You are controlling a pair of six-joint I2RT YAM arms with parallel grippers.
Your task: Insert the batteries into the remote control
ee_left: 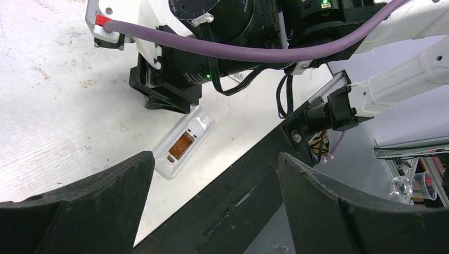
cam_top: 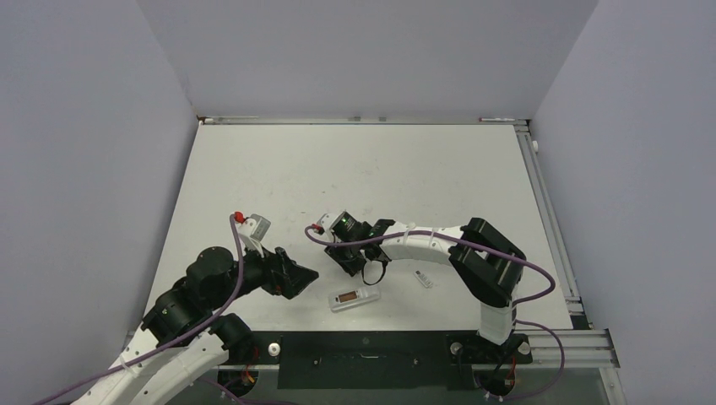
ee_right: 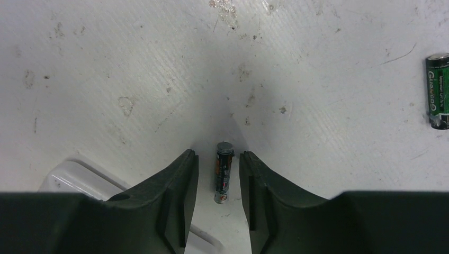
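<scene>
The remote control (cam_top: 353, 298) lies face down near the table's front edge, its brownish recess up; it also shows in the left wrist view (ee_left: 184, 142). My right gripper (ee_right: 218, 154) points down at the table just behind it, jaws narrowly open around one dark battery (ee_right: 224, 172) that lies on the table with a gap on each side. A second, green-black battery (ee_right: 437, 91) lies apart at the right edge of that view. My left gripper (ee_left: 215, 156) is wide open and empty, hovering left of the remote (cam_top: 306, 274). In the top view my right gripper (cam_top: 353, 263) hides the batteries.
A small whitish piece (cam_top: 424, 278) lies on the table right of the remote. The black base rail (cam_top: 363, 346) runs along the near edge. The right arm's body and purple cable (ee_left: 238, 50) fill the space just beyond the remote.
</scene>
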